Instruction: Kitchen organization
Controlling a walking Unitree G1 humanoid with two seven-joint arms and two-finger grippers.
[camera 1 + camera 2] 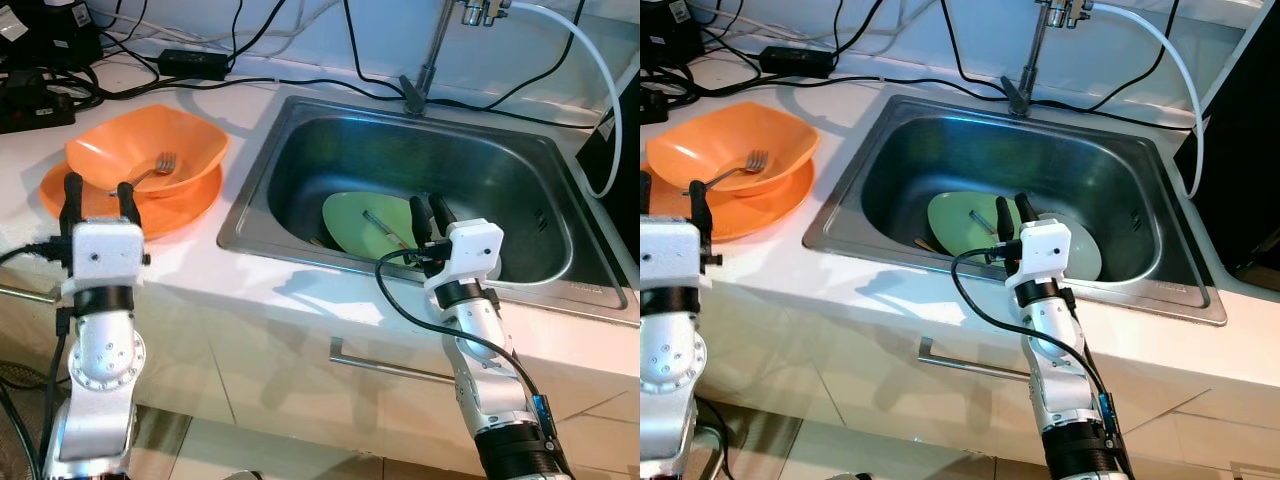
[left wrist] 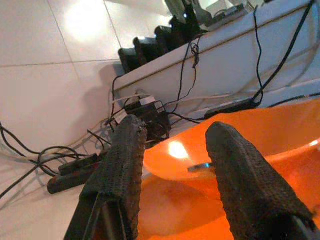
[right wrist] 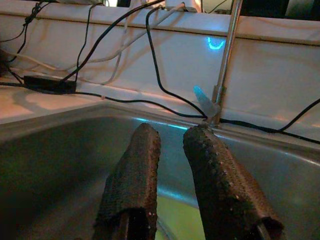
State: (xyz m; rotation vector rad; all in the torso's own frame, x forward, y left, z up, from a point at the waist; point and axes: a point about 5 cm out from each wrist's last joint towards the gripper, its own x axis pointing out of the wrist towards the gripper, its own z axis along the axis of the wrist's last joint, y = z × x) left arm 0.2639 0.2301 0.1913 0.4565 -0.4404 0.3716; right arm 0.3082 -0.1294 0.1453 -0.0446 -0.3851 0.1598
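1. Green plate (image 1: 365, 222): lies flat on the bottom of the steel sink (image 1: 520, 165), toward its near wall. A thin metal utensil (image 1: 383, 228) rests across its face; its kind cannot be told.
2. Pale plate (image 1: 1085, 255): partly visible in the sink beside the green plate, behind the right gripper's housing.
3. Orange bowl (image 1: 150, 145): stands on the white tabletop (image 1: 190, 265) left of the sink, nested on a second, flatter orange dish (image 1: 185, 205).
4. Fork (image 1: 150, 172): inside the orange bowl, tines up against the inner wall, handle running toward the bowl's left rim.
5. Right gripper (image 1: 432, 213): held above the near rim of the sink, over the green plate's right edge. Fingers (image 3: 135, 175) set narrowly apart with a small gap, nothing between them, pointing toward the faucet (image 1: 430, 60).
6. Left gripper (image 1: 98, 192): held at the near edge of the orange dish, fingers pointing up and away. Fingers (image 2: 122, 170) set wide apart, holding nothing; the orange bowl shows through the gap.
7. Black cables (image 1: 250, 80): run along the tabletop behind bowl and sink, with a black adapter block (image 1: 192, 63).
8. White hose (image 1: 600, 70): curves down from the faucet at the right.
9. Drawer handle (image 1: 385, 365): metal bar on the cabinet front below the sink.
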